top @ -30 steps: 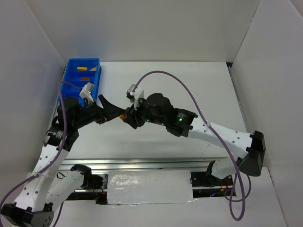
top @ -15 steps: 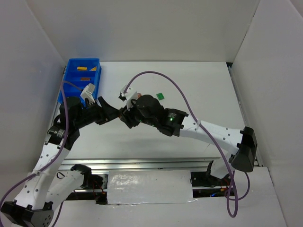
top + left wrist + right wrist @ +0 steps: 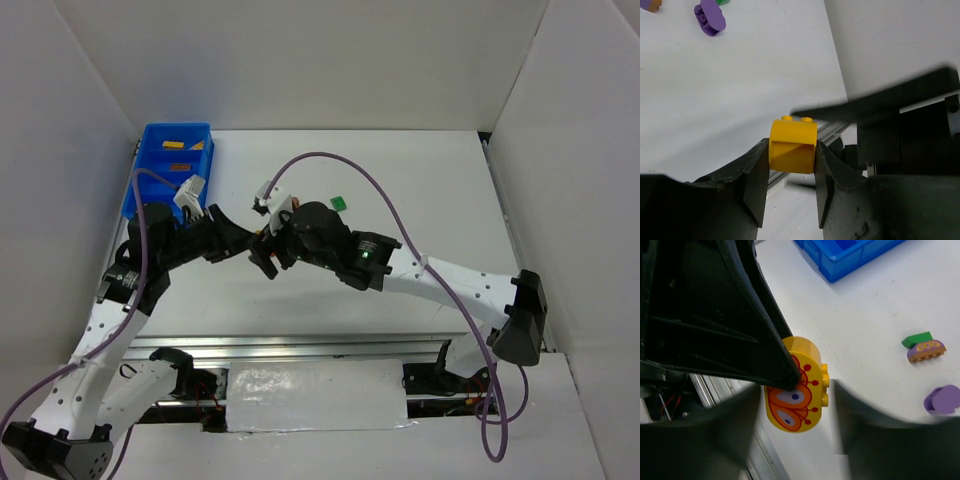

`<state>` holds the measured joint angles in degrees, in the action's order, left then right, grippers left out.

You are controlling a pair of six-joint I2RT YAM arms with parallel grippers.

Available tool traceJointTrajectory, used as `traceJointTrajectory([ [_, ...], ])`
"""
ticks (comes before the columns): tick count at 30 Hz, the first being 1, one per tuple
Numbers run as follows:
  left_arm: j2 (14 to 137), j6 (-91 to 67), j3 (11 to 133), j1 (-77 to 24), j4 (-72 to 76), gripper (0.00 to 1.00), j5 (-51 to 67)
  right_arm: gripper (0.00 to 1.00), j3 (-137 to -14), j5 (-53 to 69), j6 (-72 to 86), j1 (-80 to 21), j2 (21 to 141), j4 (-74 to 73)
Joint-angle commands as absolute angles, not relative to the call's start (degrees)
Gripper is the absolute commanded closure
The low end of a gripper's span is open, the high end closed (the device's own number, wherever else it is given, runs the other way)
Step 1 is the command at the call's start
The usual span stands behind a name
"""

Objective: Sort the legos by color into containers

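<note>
Yellow lego (image 3: 791,150) with the red butterfly print, clamped tight in the left gripper (image 3: 790,170), up off the desk (image 3: 715,90), a bit right of the blue bin (image 3: 150,132). Right gripper (image 3: 797,390) opening wide around the same piece, fingers letting go of its sides. Purple oval (image 3: 709,18) and green bit (image 3: 338,203) lying further out.

The yellow block (image 3: 792,145) is smooth, glossy plastic, and its printed face is equally slick. The blue bin (image 3: 850,255) is shiny moulded plastic, while the white table (image 3: 740,75) looks matt and smooth.
</note>
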<state>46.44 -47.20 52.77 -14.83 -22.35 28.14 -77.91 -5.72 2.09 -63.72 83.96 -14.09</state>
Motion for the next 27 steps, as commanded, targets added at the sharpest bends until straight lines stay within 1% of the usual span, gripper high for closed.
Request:
traceJointTrajectory([
  [1, 47.02, -45.97, 54.93, -15.21, -20.65, 1.00, 28.31, 0.09, -75.95, -7.37, 3.34, -64.34, 81.13, -8.27],
  [2, 47.20, -45.27, 55.45, -15.21, -21.09, 1.00, 27.08, 0.00, -75.07, -7.99, 3.43, -64.34, 79.82, -7.57],
  [5, 49.12, -42.28, 58.79, -15.12, -24.43, 1.00, 18.57, 0.00, -70.51, -10.36, 5.18, -63.90, 75.61, -4.23],
  [6, 50.09, -41.58, 60.80, -15.12, -25.65, 1.00, 14.02, 0.00, -69.44, -10.46, 6.23, -63.37, 74.37, -3.61],
  [9, 55.01, -39.91, 64.93, -14.85, -26.19, 1.00, 7.23, 0.00, -64.70, -13.88, 7.64, -63.11, 68.92, -3.08],
  [13, 63.69, -37.89, 70.21, -11.00, -23.83, 1.00, 0.29, 0.00, -56.19, -16.78, 10.27, -61.18, 58.83, -2.72],
  [15, 67.22, -36.49, 73.54, -8.98, -22.68, 1.00, -4.55, 0.00, -53.89, -18.36, 11.51, -60.21, 55.56, -3.51],
  [17, 73.37, -35.51, 76.19, -4.85, -20.93, 1.00, -10.95, 0.00, -50.72, -18.72, 13.17, -58.72, 51.36, -4.13],
  [18, 75.65, -37.51, 77.94, -2.83, -19.61, 1.00, -12.38, 0.00, -49.67, -18.55, 13.62, -58.45, 50.11, -4.48],
  [19, 80.46, -39.44, 79.18, 1.89, -19.08, 1.00, -13.00, 0.00, -48.09, -18.37, 14.58, -58.19, 49.14, -4.66],
  [21, 85.84, -42.00, 84.18, 5.26, -16.88, 1.00, -12.47, 0.00, -47.11, -17.41, 15.38, -57.83, 47.20, -5.71],
  [22, 91.87, -44.27, 86.90, 6.75, -16.96, 1.00, -13.87, 0.00, -46.41, -17.14, 15.99, -57.83, 46.85, -6.23],
  [23, 94.89, -45.17, 89.71, 7.03, -17.22, 1.00, -15.80, 0.00, -46.15, -16.79, 16.95, -57.83, 46.24, -6.85],
  [24, 98.05, -45.78, 95.83, 7.29, -18.01, 1.00, -19.30, 0.00, -45.79, -16.44, 17.31, -57.75, 45.97, -7.73],
  [25, 104.00, -46.92, 98.93, 7.73, -18.28, 1.00, -20.81, 0.00, -44.75, -16.09, 17.49, -57.57, 45.71, -8.00],
  [27, 109.40, -48.42, 106.21, 8.17, -18.37, 1.00, -24.76, 0.00, -42.82, -15.12, 18.19, -57.31, 44.48, -8.17],
])
